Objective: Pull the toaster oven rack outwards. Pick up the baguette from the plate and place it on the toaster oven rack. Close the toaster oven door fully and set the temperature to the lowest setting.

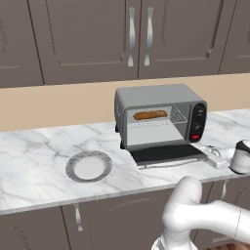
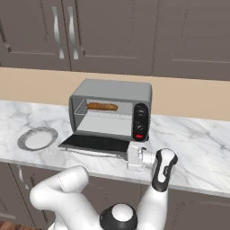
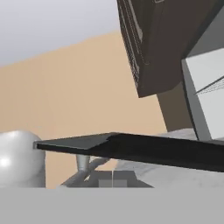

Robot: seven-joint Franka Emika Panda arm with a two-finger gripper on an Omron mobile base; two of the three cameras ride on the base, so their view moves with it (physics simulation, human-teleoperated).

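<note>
Gripper (image 2: 131, 158): clenched on nothing, low at the counter's front edge, just beside the right corner of the toaster oven door; tips (image 3: 112, 178) pressed together under the door's dark edge in the hand view.
Toaster oven door (image 1: 166, 154): dropped fully open, sticking out roughly level just above the counter in front of the oven, dark glass facing up, thin handle along its near edge.
Plate (image 1: 89, 166): bare, left of the oven, well apart from it, nearer the counter's front edge.
Counter (image 1: 34, 161): white marble with grey veins, running the full width; grey-brown base cabinets with silver handles underneath.
Toaster oven (image 1: 158, 115): grey box towards the back of the counter, black panel with round knobs and a red button on its right side.
Toaster oven rack (image 1: 156, 120): thin wire grid inside the cavity, seemingly pushed in.
Baguette (image 1: 150, 115): lying lengthwise on the rack, inside the oven.
Wall (image 1: 53, 105): plain tan strip behind the oven.
Upper cabinets (image 1: 93, 34): grey-brown panelled doors above the oven, two long silver handles at the middle.
</note>
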